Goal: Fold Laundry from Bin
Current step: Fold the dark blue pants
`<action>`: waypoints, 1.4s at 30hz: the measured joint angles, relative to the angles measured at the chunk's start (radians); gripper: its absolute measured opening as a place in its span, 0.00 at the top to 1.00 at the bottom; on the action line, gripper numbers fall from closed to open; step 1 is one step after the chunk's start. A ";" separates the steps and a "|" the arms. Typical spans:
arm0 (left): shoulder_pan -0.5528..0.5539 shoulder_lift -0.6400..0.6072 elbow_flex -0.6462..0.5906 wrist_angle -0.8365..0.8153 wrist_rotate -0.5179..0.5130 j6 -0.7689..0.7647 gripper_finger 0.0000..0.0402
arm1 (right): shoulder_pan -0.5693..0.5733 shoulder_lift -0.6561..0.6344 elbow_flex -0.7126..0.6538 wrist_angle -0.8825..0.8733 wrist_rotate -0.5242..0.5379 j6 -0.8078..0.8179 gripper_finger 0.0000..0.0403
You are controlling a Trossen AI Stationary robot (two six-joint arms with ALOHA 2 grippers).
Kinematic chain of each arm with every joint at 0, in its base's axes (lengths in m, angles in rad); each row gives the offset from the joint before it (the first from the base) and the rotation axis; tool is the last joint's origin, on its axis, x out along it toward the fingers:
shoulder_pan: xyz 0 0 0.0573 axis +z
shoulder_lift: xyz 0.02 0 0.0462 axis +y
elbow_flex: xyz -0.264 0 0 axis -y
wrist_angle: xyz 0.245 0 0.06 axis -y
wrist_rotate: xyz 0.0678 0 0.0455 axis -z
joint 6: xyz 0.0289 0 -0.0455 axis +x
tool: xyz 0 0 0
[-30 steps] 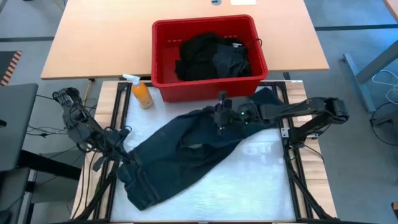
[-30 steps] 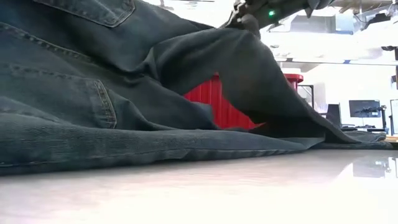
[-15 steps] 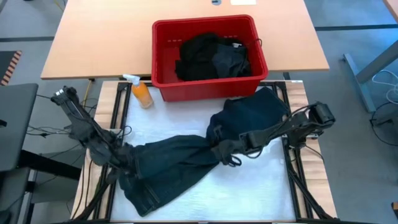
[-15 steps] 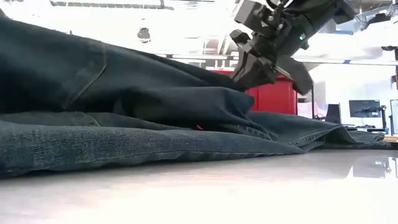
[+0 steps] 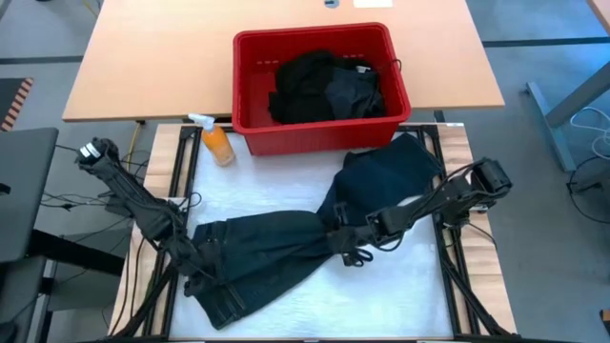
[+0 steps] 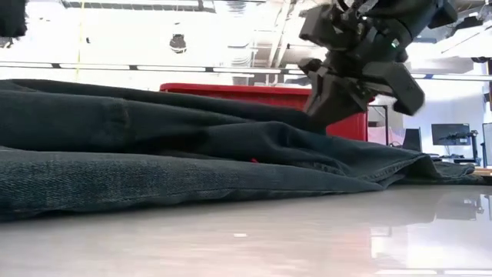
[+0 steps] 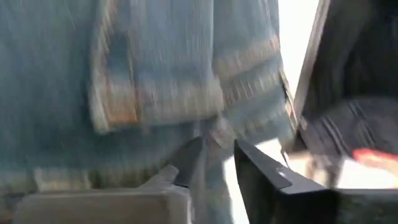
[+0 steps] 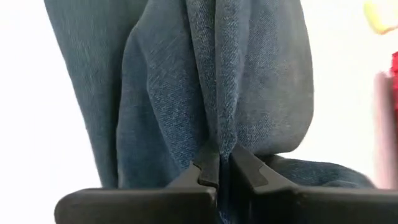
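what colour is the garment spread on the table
Dark blue denim; the jeans show it best in the right wrist view.

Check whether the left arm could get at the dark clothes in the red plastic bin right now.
Probably not as things stand. The left gripper is partly open over the blue denim jeans at the table's near left, the red ribbed plastic bin sits at the far side, and the small orange spray bottle stands between.

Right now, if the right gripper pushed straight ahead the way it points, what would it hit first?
The jeans: the right gripper is already shut on a fold of that denim, and more bunched cloth lies directly ahead. Beyond it depth is unclear.
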 joint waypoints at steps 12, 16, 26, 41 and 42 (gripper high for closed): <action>0.126 -0.156 0.043 0.063 -0.105 0.194 0.67 | 0.002 0.001 -0.002 0.004 0.002 0.053 0.92; 0.131 -0.160 0.043 0.030 -0.284 0.292 0.67 | 0.002 0.001 -0.002 0.008 0.002 0.053 0.92; 0.142 -0.142 0.043 -0.036 -0.341 0.433 0.67 | -0.005 0.001 -0.002 0.009 0.002 0.053 0.92; 0.394 -0.143 0.043 -0.409 -0.393 0.409 0.67 | -0.019 0.000 -0.002 0.016 -0.026 0.060 0.92; 0.410 -0.143 0.043 -0.411 -0.389 0.428 0.67 | -0.019 0.000 -0.002 0.016 -0.026 0.061 0.92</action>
